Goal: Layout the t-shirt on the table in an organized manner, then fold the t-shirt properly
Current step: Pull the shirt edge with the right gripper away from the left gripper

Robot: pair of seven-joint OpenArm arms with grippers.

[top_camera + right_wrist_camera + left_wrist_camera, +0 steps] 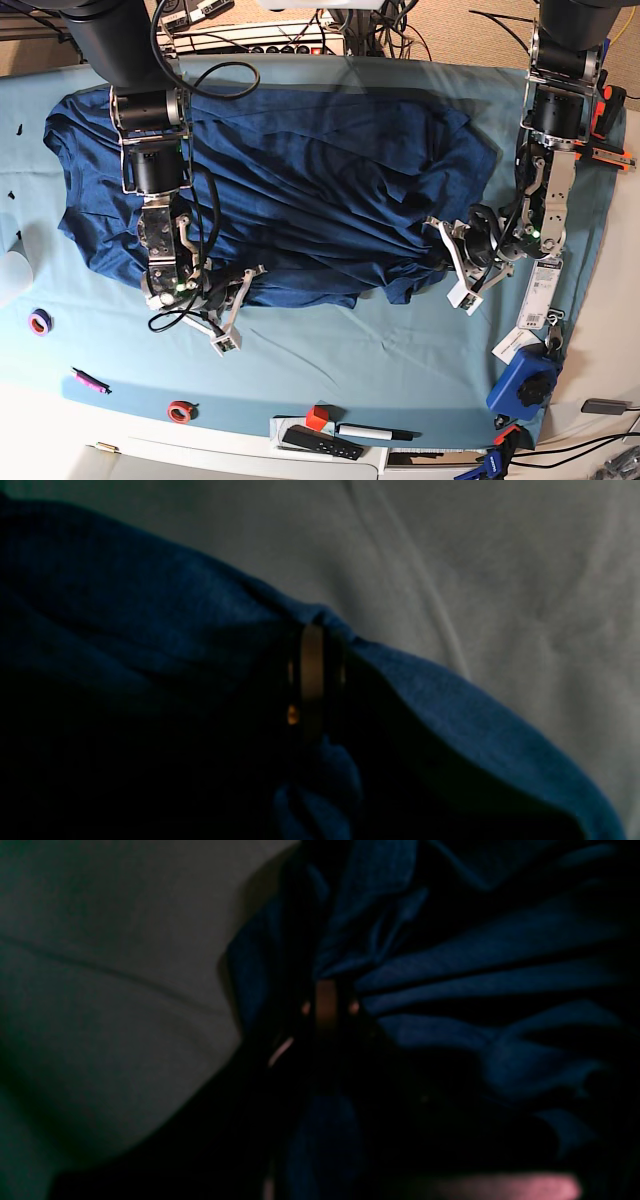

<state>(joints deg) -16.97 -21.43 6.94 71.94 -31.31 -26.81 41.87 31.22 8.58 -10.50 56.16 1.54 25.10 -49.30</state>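
Near edge of the worktop [420, 380]: loose clutter only — remote [320, 442], pen [375, 433], small red block [317, 417], red tape ring [180, 411], purple tape ring [39, 321], pink marker [88, 380]. No containers in view, so nothing to report there.

Next back, both grippers sit at the shirt's near hem. Right gripper [240, 283] is clenched on the t-shirt [300, 180] at the hem's camera-left end; right wrist view shows the jaws pinched together with a fold of blue knit bunched at them [312, 630]. Left gripper [445, 255] grasps the hem's other end; fabric fans out in tight pleats from its closed jaws [327, 990]. Wrist views are very dark, so how many layers each pinch holds is probably not readable.

Beyond that, the t-shirt lies spread across the far half of the worktop, wrinkled, with diagonal ridges running toward the left gripper.

Handling: soft, light, limp knit; it will drape and stretch rather than hold shape, and drag on the teal cloth. Best holds are hem corners or shoulder seams, pulled apart evenly to flatten.
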